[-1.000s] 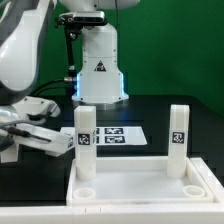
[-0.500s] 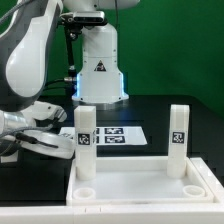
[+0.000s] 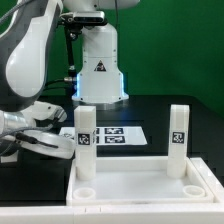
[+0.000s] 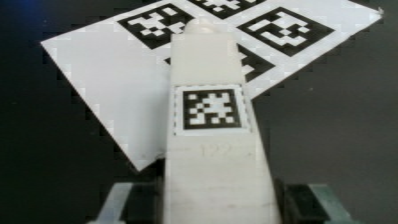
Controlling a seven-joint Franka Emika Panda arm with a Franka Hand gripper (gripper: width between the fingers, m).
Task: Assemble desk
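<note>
Gripping leg | axis out along gripper | tip toward marker board

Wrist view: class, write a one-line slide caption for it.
Tagged white desk leg flanked by the fingers of the gripper, marker board lying behind.

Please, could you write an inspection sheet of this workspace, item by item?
Surface: black table, marker board lying flat on it.
Job's things: desk top in front; first leg and second leg upright on it.
Clutter: nothing seen.
End effector: at the first leg, fingers on both sides; contact cannot be told.
Cables: black ones on the arm and beside the robot base behind.
Surroundings: green backdrop, white robot base behind.
</note>
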